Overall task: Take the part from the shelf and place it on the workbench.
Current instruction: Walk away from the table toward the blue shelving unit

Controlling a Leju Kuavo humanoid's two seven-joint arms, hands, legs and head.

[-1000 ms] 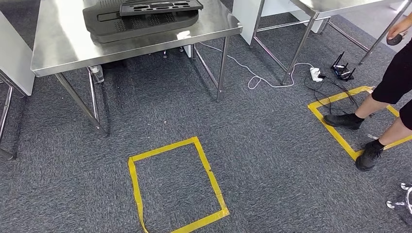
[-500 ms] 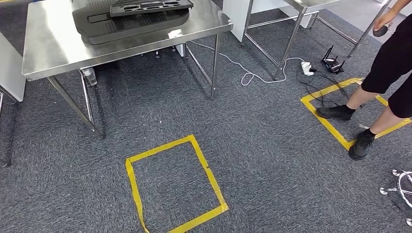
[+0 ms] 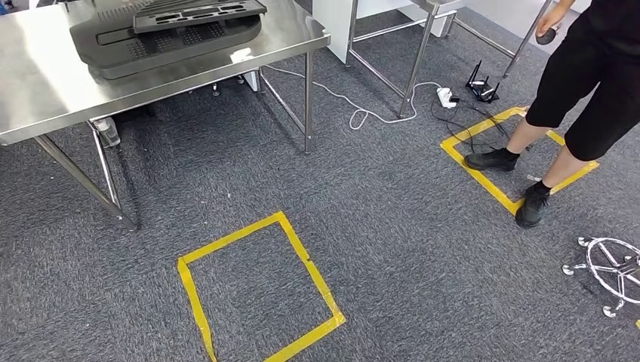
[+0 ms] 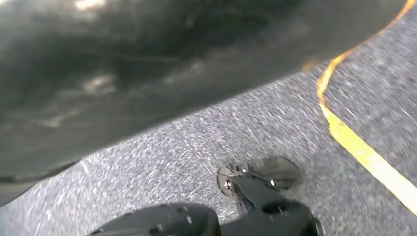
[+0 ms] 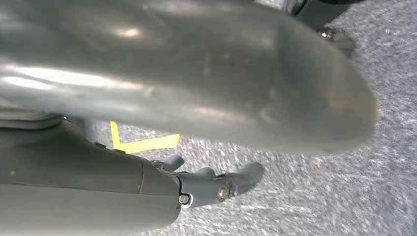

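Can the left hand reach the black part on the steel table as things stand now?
Probably not. The left hand hangs low over the carpet, while the black part lies on the steel table well ahead, beyond the yellow tape square. The robot likely must walk closer first.

Brushed shiny steel workbench (image 3: 45,83), matt black ribbed plastic part (image 3: 162,34) on it, rough grey carpet floor (image 3: 392,241), glossy yellow tape square (image 3: 256,290), chrome chair base (image 3: 607,268)

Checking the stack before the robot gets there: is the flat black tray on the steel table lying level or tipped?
Level, as far as shows. The tray lies flat on top of the larger black part, which rests on the table.
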